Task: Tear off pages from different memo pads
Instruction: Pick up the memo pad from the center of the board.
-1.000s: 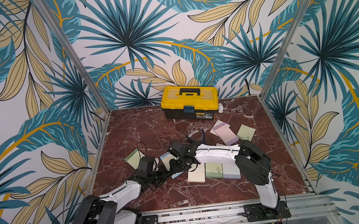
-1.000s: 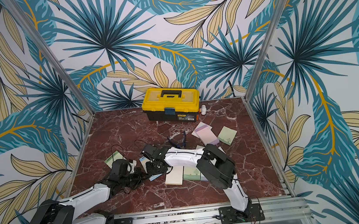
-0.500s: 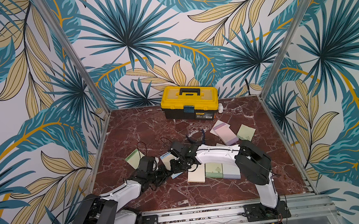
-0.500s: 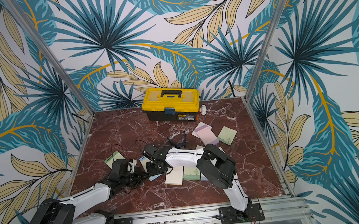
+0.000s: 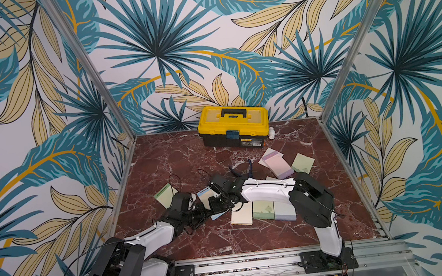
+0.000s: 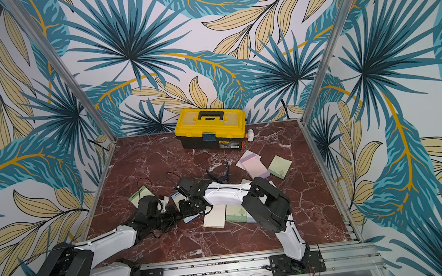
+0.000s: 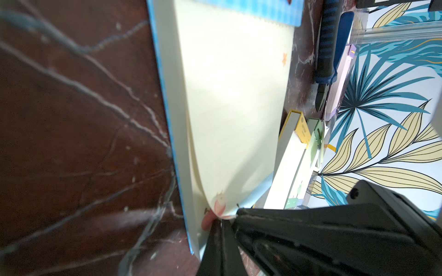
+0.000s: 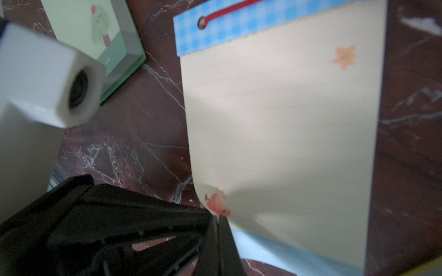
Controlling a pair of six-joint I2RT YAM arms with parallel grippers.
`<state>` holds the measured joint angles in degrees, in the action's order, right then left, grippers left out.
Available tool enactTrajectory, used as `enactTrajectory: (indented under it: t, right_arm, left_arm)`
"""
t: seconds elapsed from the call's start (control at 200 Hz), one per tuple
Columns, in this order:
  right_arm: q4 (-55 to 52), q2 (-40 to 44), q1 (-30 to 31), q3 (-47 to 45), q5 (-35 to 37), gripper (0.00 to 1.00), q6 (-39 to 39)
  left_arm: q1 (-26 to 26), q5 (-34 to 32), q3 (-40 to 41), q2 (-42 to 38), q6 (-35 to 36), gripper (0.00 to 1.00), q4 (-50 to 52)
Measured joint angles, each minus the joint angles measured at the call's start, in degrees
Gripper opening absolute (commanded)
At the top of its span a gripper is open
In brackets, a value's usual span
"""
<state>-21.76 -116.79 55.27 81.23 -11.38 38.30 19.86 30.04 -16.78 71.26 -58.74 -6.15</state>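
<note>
Paper in a double grip: a cream page (image 8: 287,131) curls up off the blue-bordered memo pad (image 5: 205,197), which lies left of the centre of the marble surface (image 5: 253,241) in both top views. Your right fingers (image 8: 226,241) are pressed together on the corner with the red print; your left fingers (image 7: 212,243) pinch that same corner, fully closed. The page's top edge meets the pad's blue checked header. Three more pads (image 5: 263,209) lie in a row just right of it, the yellow toolbox (image 5: 232,126) well above.
</note>
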Motion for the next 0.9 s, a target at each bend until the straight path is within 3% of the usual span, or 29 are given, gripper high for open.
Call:
enactTrajectory:
  t: [0.09, 0.195, 0.301, 0.491, 0.676, 0.902]
  right_arm:
    - [-1.6, 0.0, 0.0, 0.9, -0.6, 0.0, -2.0]
    - [-4.7, 0.0, -0.2, 2.9, -1.2, 0.0, -4.5]
    - [-8.3, 0.0, -0.9, 6.1, -2.3, 0.0, -7.1]
    - [-13.7, 0.1, -3.2, 11.5, -4.3, 0.0, -12.6]
    - [-20.1, 0.1, -5.4, 15.8, -6.1, 0.0, -18.0]
    - [-26.7, 0.2, -7.2, 20.6, -8.1, 0.0, -25.9]
  left_arm:
    - [0.1, -0.3, -0.3, -0.9, 0.8, 0.01, 1.6]
    - [0.1, -1.2, -1.3, -4.0, 2.8, 0.13, 5.9]
    - [-0.1, -2.6, -2.2, -8.6, 4.8, 0.14, 10.0]
    - [-1.6, -4.3, -2.3, -15.1, 7.7, 0.25, 14.6]
    - [-5.3, -3.8, -2.2, -15.2, 10.7, 0.31, 16.1]
    - [-5.8, -0.2, -2.3, -10.0, 14.7, 0.35, 11.6]
